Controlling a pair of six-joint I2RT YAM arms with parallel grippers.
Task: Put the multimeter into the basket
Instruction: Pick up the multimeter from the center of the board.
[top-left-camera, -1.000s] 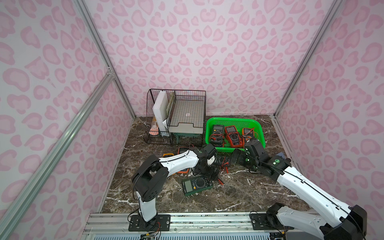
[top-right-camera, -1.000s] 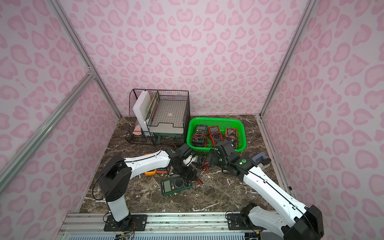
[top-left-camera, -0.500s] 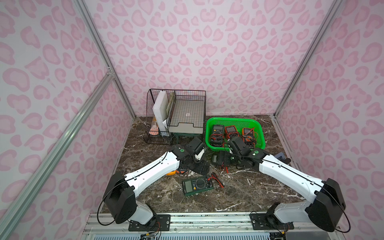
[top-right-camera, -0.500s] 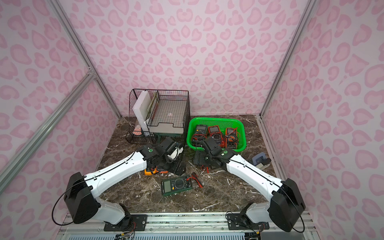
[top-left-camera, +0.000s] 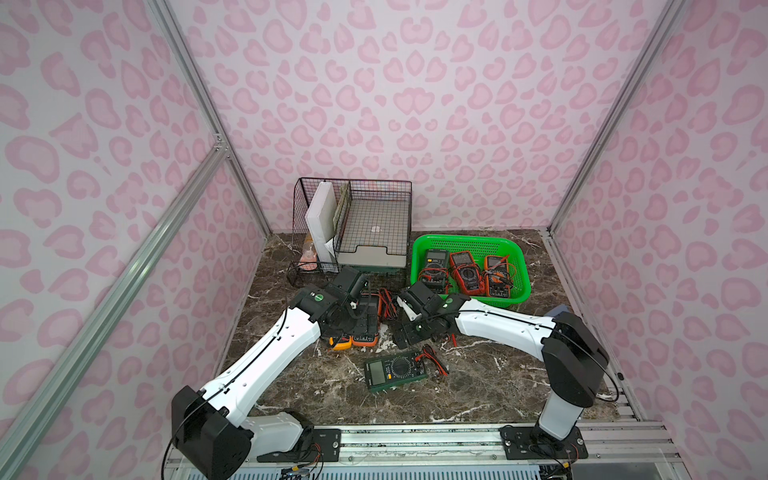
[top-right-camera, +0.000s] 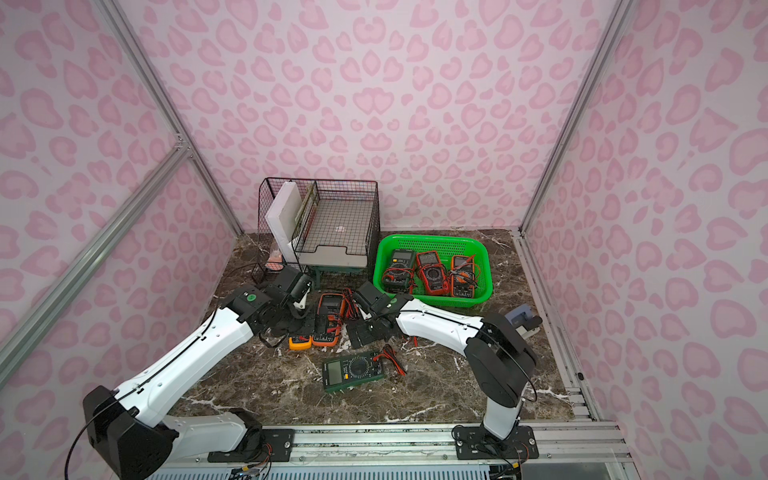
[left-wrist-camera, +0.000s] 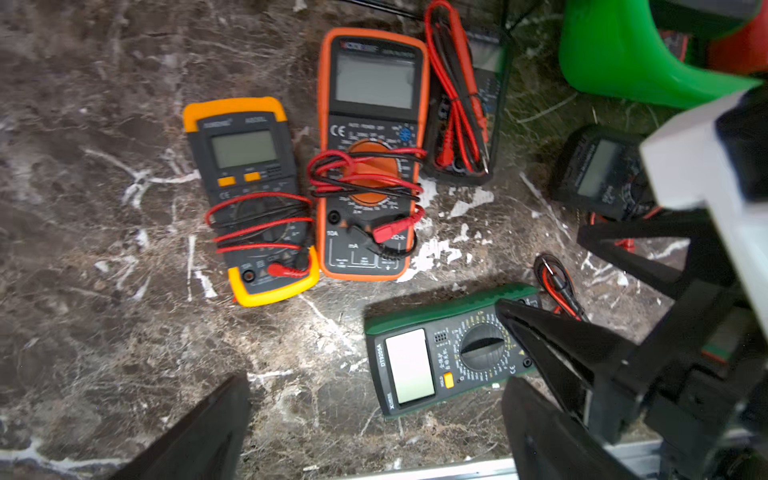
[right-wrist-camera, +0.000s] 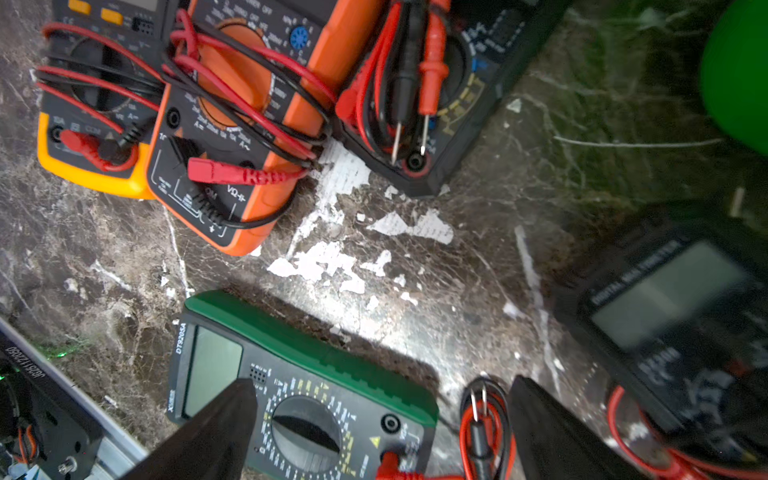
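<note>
The green basket (top-left-camera: 469, 240) (top-right-camera: 432, 238) stands at the back right with three multimeters in it. On the marble lie a green multimeter (top-left-camera: 395, 370) (left-wrist-camera: 440, 357) (right-wrist-camera: 316, 374), an orange one (top-right-camera: 328, 320) (left-wrist-camera: 370, 153), a yellow one (top-right-camera: 300, 343) (left-wrist-camera: 249, 199) and two black ones (left-wrist-camera: 461, 104) (right-wrist-camera: 673, 316). My left gripper (top-left-camera: 359, 318) (left-wrist-camera: 374, 419) hangs open above the orange and yellow meters. My right gripper (top-left-camera: 415, 332) (right-wrist-camera: 382, 428) is open above the marble by the right end of the green meter. Neither holds anything.
A black wire-mesh organizer (top-left-camera: 353, 224) with a white slab stands at the back, left of the basket. A small blue-grey object (top-right-camera: 521, 318) lies at the right wall behind my right arm. Red and black test leads (top-left-camera: 432, 359) trail beside the green multimeter.
Both grippers have moved left, away from the basket, staying open. The left arm has stretched out low, and the right arm's elbow has swung up at the right.
</note>
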